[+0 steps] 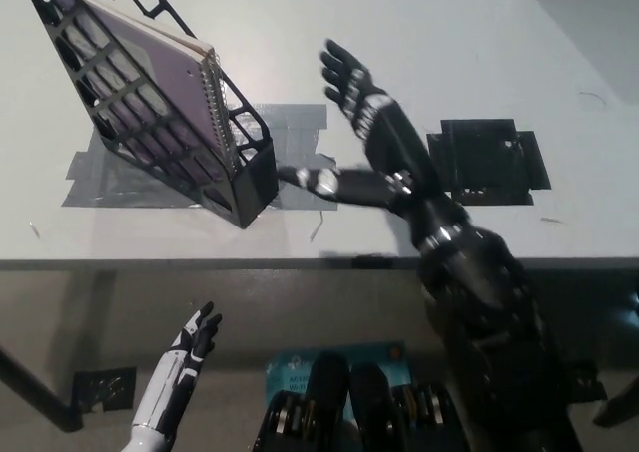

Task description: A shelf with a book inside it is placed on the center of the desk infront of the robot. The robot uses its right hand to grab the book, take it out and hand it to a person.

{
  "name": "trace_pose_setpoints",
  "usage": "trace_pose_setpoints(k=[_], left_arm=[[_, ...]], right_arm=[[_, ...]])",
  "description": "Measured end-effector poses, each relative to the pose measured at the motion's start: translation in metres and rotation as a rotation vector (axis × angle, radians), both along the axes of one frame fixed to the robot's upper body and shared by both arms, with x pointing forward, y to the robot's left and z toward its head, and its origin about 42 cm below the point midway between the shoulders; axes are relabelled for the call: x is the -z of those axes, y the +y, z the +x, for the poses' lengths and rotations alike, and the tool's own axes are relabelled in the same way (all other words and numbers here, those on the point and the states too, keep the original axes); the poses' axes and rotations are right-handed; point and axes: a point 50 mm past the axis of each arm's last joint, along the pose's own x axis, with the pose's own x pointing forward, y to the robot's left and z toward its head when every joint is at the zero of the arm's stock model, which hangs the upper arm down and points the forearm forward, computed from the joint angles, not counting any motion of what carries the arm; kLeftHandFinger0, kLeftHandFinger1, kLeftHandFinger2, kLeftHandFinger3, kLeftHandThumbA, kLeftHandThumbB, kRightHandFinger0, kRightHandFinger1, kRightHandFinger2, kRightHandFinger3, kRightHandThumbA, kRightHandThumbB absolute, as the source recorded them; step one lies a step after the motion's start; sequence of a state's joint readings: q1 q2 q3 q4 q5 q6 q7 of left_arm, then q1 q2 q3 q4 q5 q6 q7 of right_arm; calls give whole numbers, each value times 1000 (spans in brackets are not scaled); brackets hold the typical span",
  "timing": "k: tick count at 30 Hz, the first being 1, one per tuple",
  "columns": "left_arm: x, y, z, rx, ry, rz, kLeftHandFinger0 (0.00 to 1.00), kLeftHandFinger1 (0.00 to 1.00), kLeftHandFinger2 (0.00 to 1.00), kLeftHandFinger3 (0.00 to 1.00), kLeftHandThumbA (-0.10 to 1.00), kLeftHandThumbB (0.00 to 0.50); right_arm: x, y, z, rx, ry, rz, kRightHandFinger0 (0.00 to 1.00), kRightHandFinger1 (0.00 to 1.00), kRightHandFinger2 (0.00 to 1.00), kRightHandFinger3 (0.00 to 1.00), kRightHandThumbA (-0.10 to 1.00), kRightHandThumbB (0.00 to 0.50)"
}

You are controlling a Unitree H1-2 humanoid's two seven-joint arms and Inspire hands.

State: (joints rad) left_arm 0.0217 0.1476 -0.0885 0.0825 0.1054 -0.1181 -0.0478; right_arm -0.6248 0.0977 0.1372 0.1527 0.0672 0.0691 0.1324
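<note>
Reaching toward the shelf [150,113], the right hand [364,138] is hanging over the middle of the desk [459,43], just beside the shelf's low front end, with its fingers spread and holding nothing. To do this step well, I judge the hand needs to be travelling further toward the desk's left edge and turning so the thumb [315,180] and the other fingers are lining up on either side of the book [160,73], closing on its exposed top edge near the spiral binding rather than on the black lattice of the shelf. Pinching the shelf wall along with the cover would drag the whole rack, though the grey tape [200,173] under it is probably helping to anchor it.

The book is sitting inside the shelf, leaning back at a slant toward the desk's far left corner. The black forearm is crossing the desk's near edge and angling up and leftward, palm facing the shelf, thumb stretched out toward its front wall but apart from it. The left hand [192,340] is resting below the desk's near edge, fingers loosely apart, gripping nothing.
</note>
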Motion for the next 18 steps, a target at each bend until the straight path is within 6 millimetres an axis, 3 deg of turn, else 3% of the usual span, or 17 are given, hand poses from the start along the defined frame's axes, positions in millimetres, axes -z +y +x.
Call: trace_pose_setpoints(k=[3, 10, 13, 18], left_arm=[[0, -1, 0, 5, 0, 3, 1000, 1000, 1000, 1000, 1000, 283], [-1, -3, 0, 11, 0, 4, 1000, 1000, 1000, 1000, 962, 318], [-1, -3, 0, 18, 2, -1, 1000, 1000, 1000, 1000, 961, 319], [-1, -3, 0, 21, 2, -2, 1000, 1000, 1000, 1000, 967, 311]], right_arm=[[-1, 17, 17, -24, 44, -8, 1000, 1000, 1000, 1000, 968, 313], [-5, 52, 32, -72, 112, 3, 1000, 1000, 1000, 1000, 972, 305], [-5, 62, 37, -85, 144, 18, 1000, 1000, 1000, 1000, 954, 320], [-8, 70, 43, -96, 169, 28, 1000, 1000, 1000, 1000, 967, 285]])
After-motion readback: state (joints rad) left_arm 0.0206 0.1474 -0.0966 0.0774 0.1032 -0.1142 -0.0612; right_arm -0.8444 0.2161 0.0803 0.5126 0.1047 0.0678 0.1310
